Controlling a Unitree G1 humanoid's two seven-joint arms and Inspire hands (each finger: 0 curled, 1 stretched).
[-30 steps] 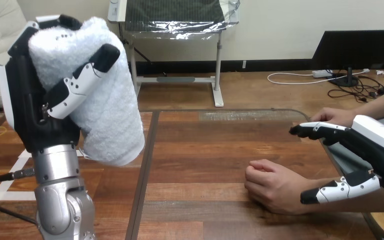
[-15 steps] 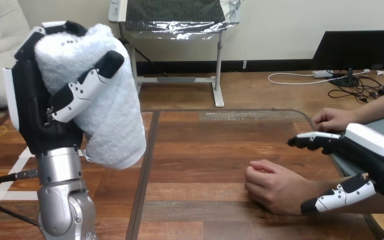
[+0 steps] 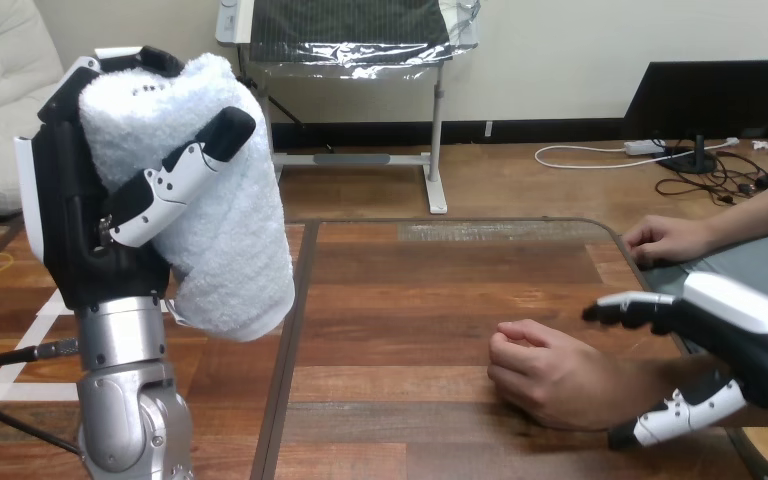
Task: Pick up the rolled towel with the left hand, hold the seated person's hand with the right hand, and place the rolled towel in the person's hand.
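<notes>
Well left of the person's fisted hand (image 3: 550, 375) on the counter (image 3: 410, 300), the left hand (image 3: 85, 235) holds the rolled towel (image 3: 235, 240) aloft, fingers (image 3: 175, 180) curled round it (ready for delivery, I judge), while the right hand (image 3: 750, 335), just right of that fist, spreads open astride the wrist, gripping nothing.

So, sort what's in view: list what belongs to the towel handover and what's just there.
Belongs to the job:
rolled towel, gripped in the left hand
right hand, open, by the wrist of the person's nearer hand, which lies loosely closed on the table

Just there:
person's farther hand, resting at the table's right edge
</notes>
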